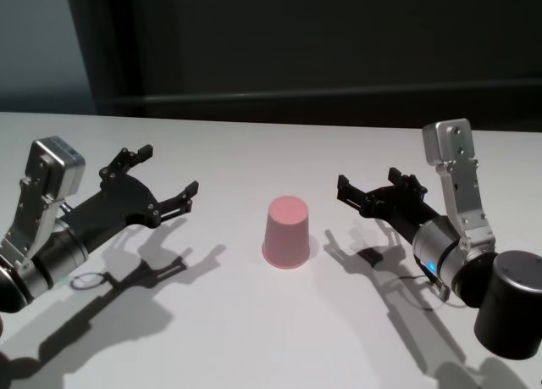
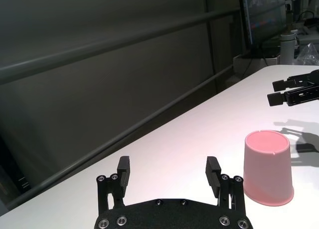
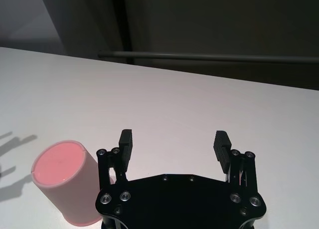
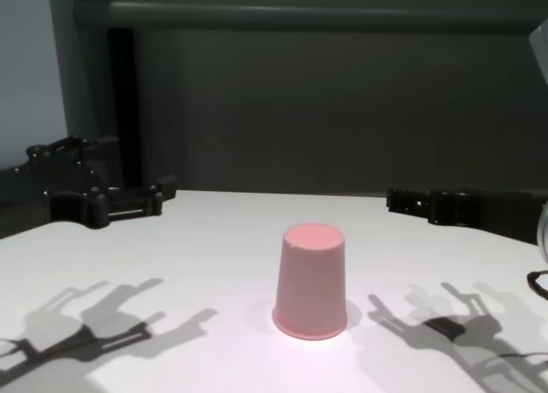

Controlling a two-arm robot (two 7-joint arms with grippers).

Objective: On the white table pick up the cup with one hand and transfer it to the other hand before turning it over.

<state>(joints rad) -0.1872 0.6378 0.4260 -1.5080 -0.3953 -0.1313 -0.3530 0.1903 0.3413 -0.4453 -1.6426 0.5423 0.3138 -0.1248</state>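
You see the small pink plastic cup (image 1: 286, 232) standing upside down mid white tabletop (image 1: 254, 152), between your left tool (image 1: 165, 175) and right tool (image 1: 366, 188), both spread wide, holding nothing.

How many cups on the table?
1. A small pink plastic tumbler stands upside down, base up, mid-way across the matte white tabletop, between the open left hand and the open right hand. Neither touches it.
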